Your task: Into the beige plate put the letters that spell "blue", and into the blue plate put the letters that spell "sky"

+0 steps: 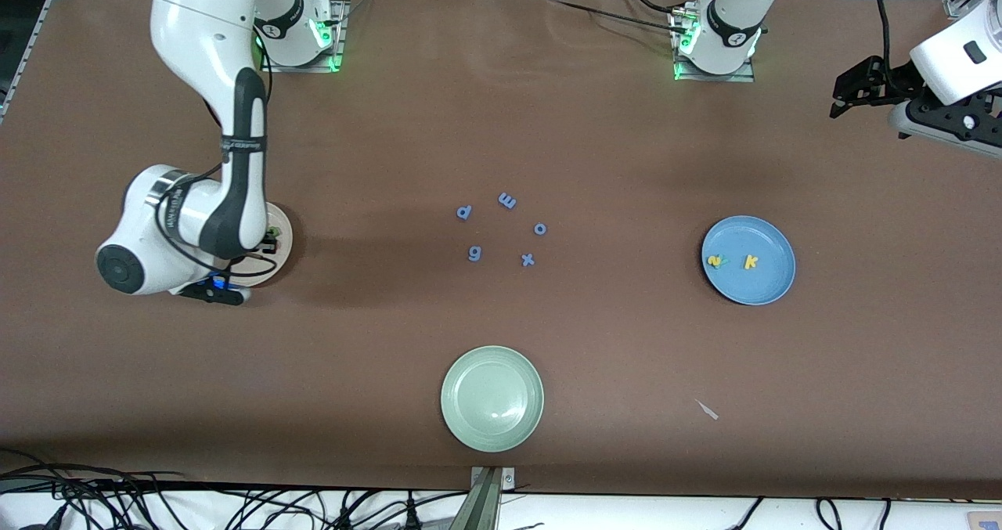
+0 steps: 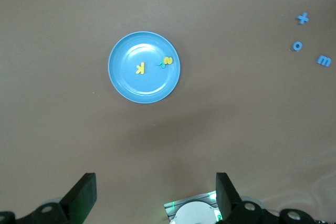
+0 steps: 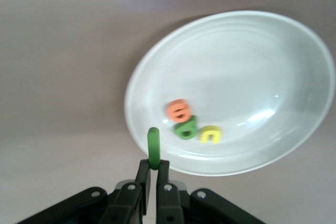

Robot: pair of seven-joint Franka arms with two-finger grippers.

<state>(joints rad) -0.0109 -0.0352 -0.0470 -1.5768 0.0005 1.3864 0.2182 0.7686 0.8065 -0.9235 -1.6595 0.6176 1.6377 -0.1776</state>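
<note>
Green l (image 3: 153, 148) pinched in right gripper (image 3: 154, 167) over beige plate (image 3: 294, 40); left gripper (image 2: 156, 192) idle, spread; periwinkle letters (image 1: 501, 228) mid-table.

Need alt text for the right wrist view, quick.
The right gripper, shut on the thin green bar l, is at the rim of the beige plate. In the plate lie the orange e, dark green b and yellow u.

From high across the table (image 1: 501, 123) we are looking down at both bases. Our left wrist camera is gazing from well above onto the blue plate (image 2: 144, 67), shared with the front view; our right wrist camera is peering closely at the beige plate (image 3: 236, 40).
</note>
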